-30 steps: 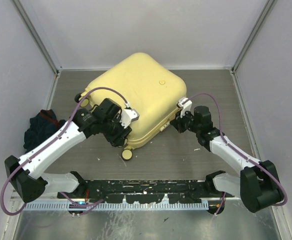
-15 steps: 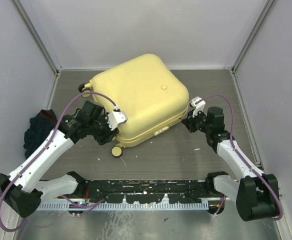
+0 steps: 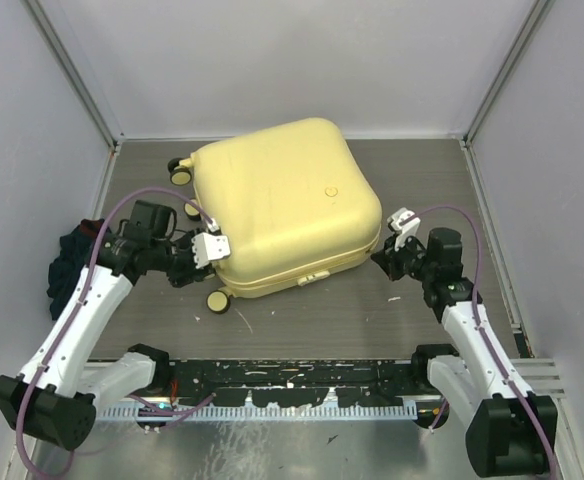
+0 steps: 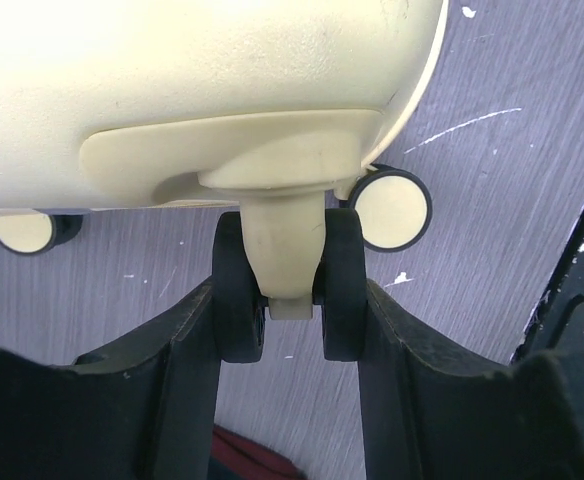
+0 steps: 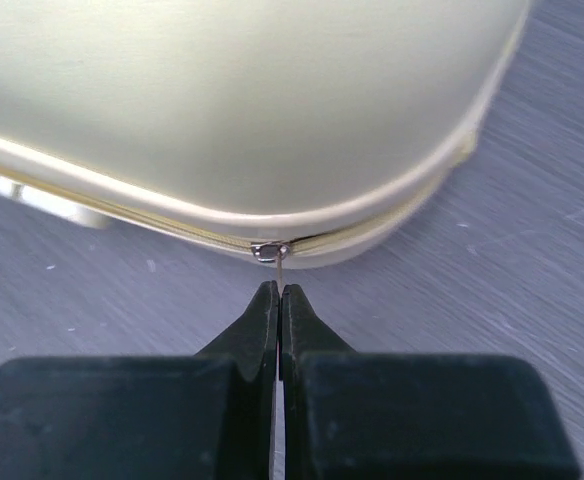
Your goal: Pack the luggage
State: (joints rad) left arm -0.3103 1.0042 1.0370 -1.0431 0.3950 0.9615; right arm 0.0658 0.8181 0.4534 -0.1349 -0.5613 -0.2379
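- The luggage (image 3: pixel 282 205) lies shut and flat on the grey table (image 3: pixel 372 315), mid-table towards the back wall, with its wheels on the left.
- A dark heap of clothes (image 3: pixel 75 258) sits at the table's left edge, outside the case and just behind the left arm.
- A black rail (image 3: pixel 292 380) runs along the near edge between the arm bases.
- A small round badge (image 3: pixel 329 191) marks the shell; it is too small to read.
- The left wrist view alone shows the left gripper (image 4: pixel 290 318) clamping a cream-coloured handle piece of the case from both sides.
- The right wrist view alone shows the right gripper (image 5: pixel 279 295), jaws pressed together, pinching the thin metal zipper pull (image 5: pixel 280 262) at the case's near right corner.
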